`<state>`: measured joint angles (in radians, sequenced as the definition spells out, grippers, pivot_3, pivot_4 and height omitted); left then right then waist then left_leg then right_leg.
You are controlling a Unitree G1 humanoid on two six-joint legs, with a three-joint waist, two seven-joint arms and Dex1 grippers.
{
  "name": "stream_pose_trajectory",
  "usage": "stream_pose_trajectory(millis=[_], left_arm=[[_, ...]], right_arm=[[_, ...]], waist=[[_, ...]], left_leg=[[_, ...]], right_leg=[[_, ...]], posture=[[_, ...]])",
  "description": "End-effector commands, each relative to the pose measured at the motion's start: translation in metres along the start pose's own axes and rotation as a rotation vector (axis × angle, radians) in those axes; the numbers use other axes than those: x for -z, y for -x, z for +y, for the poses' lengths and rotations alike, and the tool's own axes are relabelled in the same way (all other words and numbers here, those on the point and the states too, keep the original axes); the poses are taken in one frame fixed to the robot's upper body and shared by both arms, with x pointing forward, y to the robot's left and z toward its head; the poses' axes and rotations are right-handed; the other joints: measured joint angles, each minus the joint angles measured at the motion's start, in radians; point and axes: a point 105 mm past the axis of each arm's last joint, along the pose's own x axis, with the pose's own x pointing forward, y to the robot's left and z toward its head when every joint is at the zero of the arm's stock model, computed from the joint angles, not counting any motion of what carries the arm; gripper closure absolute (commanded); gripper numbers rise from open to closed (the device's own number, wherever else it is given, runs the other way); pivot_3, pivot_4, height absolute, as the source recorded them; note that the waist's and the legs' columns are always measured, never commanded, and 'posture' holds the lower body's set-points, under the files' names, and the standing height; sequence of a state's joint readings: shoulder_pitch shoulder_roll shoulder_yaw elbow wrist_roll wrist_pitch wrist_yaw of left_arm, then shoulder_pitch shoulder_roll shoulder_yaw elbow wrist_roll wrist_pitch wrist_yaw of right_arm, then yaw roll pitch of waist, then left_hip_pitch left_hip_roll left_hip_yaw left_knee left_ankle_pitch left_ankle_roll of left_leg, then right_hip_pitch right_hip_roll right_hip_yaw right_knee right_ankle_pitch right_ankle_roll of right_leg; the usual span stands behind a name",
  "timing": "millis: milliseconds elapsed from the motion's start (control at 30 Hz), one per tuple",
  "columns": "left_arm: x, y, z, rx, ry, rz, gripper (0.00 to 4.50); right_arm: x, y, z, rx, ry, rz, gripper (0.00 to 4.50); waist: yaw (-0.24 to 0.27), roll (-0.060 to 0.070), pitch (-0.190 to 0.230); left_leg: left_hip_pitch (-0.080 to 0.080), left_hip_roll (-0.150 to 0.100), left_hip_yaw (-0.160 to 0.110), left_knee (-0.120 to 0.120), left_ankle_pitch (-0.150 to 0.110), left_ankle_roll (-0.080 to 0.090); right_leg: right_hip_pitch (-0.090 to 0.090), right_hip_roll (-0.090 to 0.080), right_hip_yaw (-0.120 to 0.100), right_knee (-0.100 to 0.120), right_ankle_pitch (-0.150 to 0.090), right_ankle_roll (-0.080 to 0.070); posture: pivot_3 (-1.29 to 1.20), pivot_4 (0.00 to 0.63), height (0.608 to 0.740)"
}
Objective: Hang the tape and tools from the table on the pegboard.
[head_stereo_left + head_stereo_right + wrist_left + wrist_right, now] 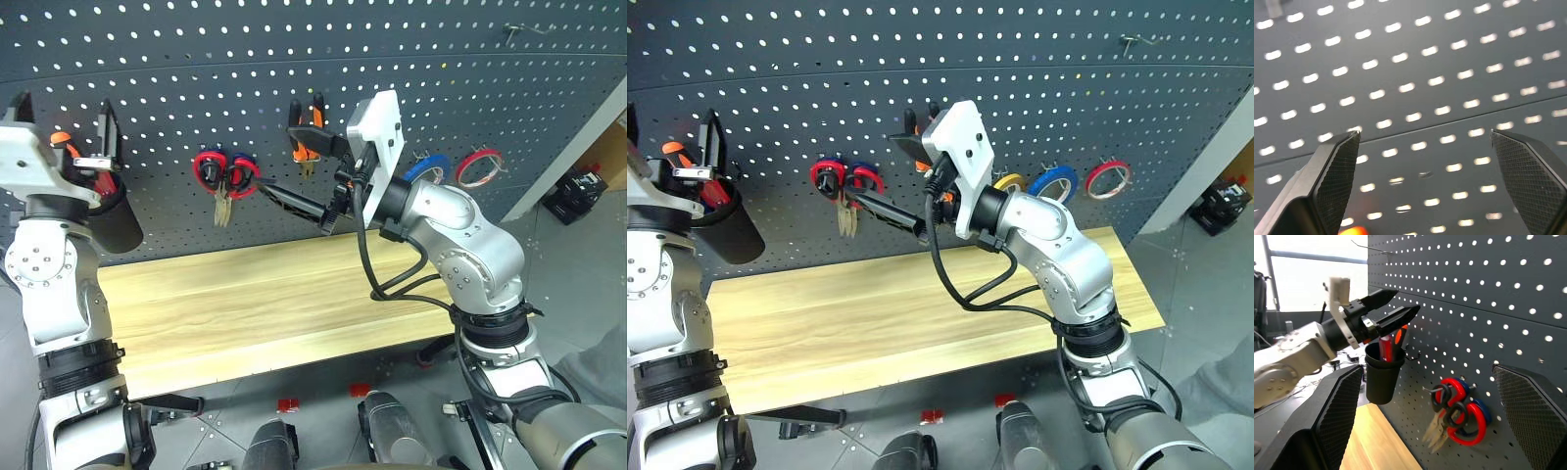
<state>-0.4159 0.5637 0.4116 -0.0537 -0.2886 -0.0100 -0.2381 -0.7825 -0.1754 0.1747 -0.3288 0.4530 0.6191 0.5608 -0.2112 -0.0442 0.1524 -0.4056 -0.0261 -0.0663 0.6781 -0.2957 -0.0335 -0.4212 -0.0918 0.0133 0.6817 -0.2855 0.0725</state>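
Observation:
The dark pegboard stands behind the wood table. On it hang the blue tape, the orange-and-black pliers and the black-handled scissors, which overlap a red-handled pair. The red-handled screwdriver stands in a black cup fixed to the board. My left gripper is open just above that cup with nothing between its fingers. My right gripper is open and empty too, pointing left along the board, below the pliers and beside the scissors.
A yellow roll and a red roll hang beside the blue tape. An orange-handled screwdriver shares the cup. A bare hook sticks out at the board's upper right. A black case lies on the floor at right.

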Motion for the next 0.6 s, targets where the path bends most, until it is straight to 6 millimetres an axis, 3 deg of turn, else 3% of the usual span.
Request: stream_pose_trajectory(millis=[33, 133, 267, 500, 600], left_arm=[[0.010, 0.012, -0.037, 0.178, 0.023, 0.102, 0.01], [0.029, 0.027, -0.058, 0.269, 0.061, 0.220, 0.01], [0.044, 0.045, -0.060, 0.224, 0.070, 0.301, 0.01], [0.083, 0.094, -0.028, -0.090, 0.057, 0.532, 0.01], [0.102, 0.113, -0.022, -0.139, 0.022, 0.653, 0.01]], right_arm=[[-0.003, 0.018, -0.005, 0.050, 0.042, -0.030, 0.00], [0.012, 0.030, -0.005, 0.081, 0.020, -0.002, 0.00], [0.028, 0.043, 0.002, 0.095, 0.011, 0.030, 0.00], [0.063, 0.069, -0.003, 0.206, -0.024, 0.109, 0.00], [0.074, 0.073, -0.007, 0.249, -0.046, 0.128, 0.00]], waist=[[0.000, 0.003, -0.012], [0.001, 0.004, -0.016], [0.002, 0.005, -0.020], [0.016, 0.008, -0.038], [0.021, 0.008, -0.039]], left_leg=[[0.000, 0.000, -0.001, 0.000, 0.000, 0.000], [0.001, -0.002, -0.002, -0.001, -0.001, 0.001], [0.001, -0.002, -0.002, 0.000, -0.001, 0.001], [0.005, -0.002, -0.002, -0.001, -0.002, 0.002], [0.005, -0.003, -0.002, 0.000, -0.002, 0.002]], right_leg=[[0.000, 0.000, 0.000, 0.000, 0.000, 0.000], [0.001, 0.000, 0.002, -0.001, 0.000, 0.000], [0.001, 0.000, 0.003, -0.001, 0.000, 0.000], [0.003, 0.000, 0.004, -0.001, 0.000, 0.000], [0.004, 0.000, 0.005, -0.002, 0.000, 0.000]], posture=[[-0.14, 0.100, 0.740], [-0.13, 0.095, 0.740], [-0.14, 0.087, 0.740], [-0.12, 0.080, 0.740], [-0.11, 0.076, 0.740]])
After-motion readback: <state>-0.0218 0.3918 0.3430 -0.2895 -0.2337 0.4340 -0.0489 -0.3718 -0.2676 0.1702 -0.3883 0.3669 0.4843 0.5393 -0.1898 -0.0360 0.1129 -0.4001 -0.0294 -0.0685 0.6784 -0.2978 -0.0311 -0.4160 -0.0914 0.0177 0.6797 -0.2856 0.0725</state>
